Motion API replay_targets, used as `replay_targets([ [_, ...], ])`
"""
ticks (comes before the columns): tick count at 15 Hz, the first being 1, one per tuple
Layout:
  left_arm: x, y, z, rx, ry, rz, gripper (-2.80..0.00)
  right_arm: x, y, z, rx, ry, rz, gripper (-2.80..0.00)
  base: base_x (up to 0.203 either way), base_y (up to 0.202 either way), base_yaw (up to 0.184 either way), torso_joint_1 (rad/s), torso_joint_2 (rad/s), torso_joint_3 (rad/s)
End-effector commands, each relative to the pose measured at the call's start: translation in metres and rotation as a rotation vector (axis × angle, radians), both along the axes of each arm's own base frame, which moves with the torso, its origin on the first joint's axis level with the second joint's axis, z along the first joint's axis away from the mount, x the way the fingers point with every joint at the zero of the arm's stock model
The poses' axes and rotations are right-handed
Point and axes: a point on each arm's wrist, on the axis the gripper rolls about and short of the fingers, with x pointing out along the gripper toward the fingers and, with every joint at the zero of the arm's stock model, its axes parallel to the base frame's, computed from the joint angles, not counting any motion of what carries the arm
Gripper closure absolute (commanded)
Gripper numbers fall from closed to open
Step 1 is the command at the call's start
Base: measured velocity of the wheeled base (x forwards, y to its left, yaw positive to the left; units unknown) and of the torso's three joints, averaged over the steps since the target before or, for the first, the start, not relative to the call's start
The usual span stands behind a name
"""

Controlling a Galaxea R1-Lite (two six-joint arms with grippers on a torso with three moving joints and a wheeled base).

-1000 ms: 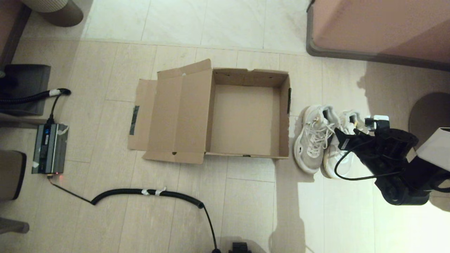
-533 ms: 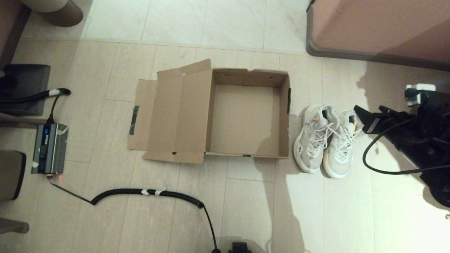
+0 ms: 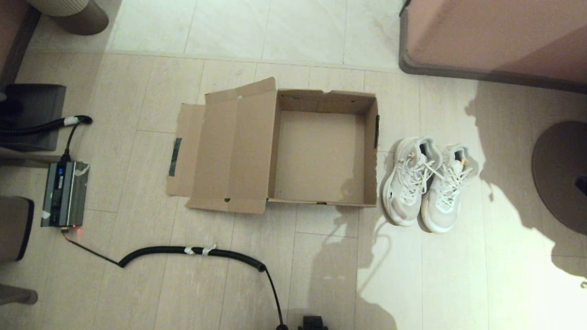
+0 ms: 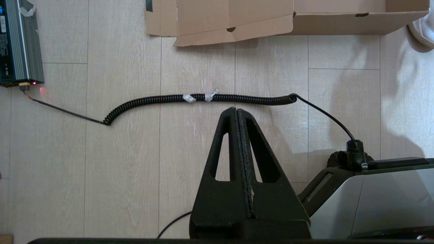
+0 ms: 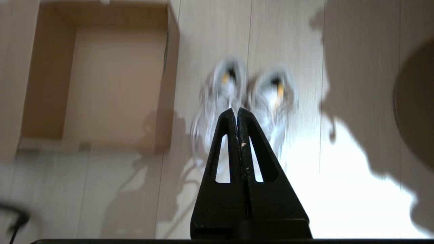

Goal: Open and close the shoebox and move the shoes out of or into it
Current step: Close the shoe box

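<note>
The brown cardboard shoebox (image 3: pixel 321 156) stands open and empty on the floor, its flap lid (image 3: pixel 224 151) folded out flat to the left. The pair of white sneakers (image 3: pixel 426 185) sits side by side just right of the box. Neither arm shows in the head view. My right gripper (image 5: pixel 236 110) is shut and empty, hanging high above the sneakers (image 5: pixel 244 98) with the box (image 5: pixel 101 81) off to one side. My left gripper (image 4: pixel 236 109) is shut and empty over bare floor, short of the box's front wall (image 4: pixel 339 17).
A coiled black cable (image 3: pixel 192 251) runs across the floor in front of the box to a grey power unit (image 3: pixel 64 192) on the left. A pink furniture corner (image 3: pixel 495 36) fills the back right. A round dark base (image 3: pixel 562 174) sits at the right edge.
My right arm has pulled back from the sneakers, rightward and up, and has left the head view. The sneakers and the box have stayed in place.
</note>
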Motion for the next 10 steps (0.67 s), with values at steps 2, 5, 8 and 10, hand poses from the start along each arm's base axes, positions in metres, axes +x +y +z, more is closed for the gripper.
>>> replay_targets([
  [2,0.001,0.000,-0.002,0.000,0.008,0.000,0.00,-0.059,0.001,-0.033,0.000,0.031,-0.003,0.00,0.000,0.000,0.000,0.000,0.00,0.000],
  [5,0.001,0.000,-0.002,0.000,0.008,0.000,0.00,-0.084,0.002,-0.085,-0.005,0.199,0.001,0.00,0.000,0.000,0.000,0.000,0.00,0.000],
  [8,0.001,0.000,-0.002,0.001,0.009,0.000,0.00,-0.104,0.002,-0.117,-0.011,0.234,0.002,0.00,0.000,0.000,0.000,0.000,0.00,0.000],
  [10,0.001,0.000,-0.002,0.000,0.009,0.000,0.00,-0.117,0.002,-0.128,-0.034,0.234,-0.003,0.00,0.000,0.000,0.000,0.000,0.00,0.000],
])
